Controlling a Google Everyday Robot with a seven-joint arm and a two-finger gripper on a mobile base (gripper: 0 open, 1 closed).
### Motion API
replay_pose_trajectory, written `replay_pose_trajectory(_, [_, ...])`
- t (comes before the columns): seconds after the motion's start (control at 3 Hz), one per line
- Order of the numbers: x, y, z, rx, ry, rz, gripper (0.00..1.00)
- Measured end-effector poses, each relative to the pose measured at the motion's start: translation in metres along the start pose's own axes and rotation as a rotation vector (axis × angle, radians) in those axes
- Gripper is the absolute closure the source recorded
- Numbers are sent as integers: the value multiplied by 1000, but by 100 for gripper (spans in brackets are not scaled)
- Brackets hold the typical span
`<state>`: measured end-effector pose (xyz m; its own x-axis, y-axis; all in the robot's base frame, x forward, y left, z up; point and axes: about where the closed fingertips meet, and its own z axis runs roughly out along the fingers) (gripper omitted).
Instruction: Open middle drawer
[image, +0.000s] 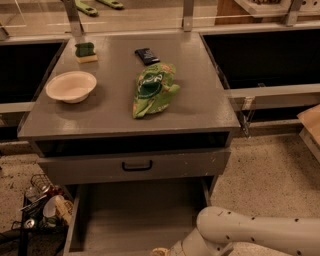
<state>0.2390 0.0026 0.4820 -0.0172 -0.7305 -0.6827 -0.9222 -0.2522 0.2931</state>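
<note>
End effector below matte grey middle drawer.

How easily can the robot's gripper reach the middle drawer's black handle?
Probably easily. The gripper sits low at the picture's bottom edge, by the open bottom drawer; nothing stands between it and the handle on the middle drawer above.

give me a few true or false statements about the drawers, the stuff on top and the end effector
1. The middle drawer is pulled out, with its grey inside showing. True.
2. The green bag lies in the bowl. False: it lies on the cabinet top, right of the bowl and apart from it.
3. The end effector is at the view's bottom edge, by the pulled-out drawer's front. True.
4. The sponge sits inside the drawer. False: it is on the cabinet top, behind the bowl.
</note>
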Motion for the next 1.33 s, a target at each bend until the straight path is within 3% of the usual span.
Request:
replay_pose_trajectory(0.33, [5, -1, 1, 93, 118, 58, 0])
replay_pose_trajectory(0.67, [7, -3, -1, 146, 166, 96, 0])
replay_pose_trajectory(1.33, [7, -3, 0, 151, 169, 106, 0])
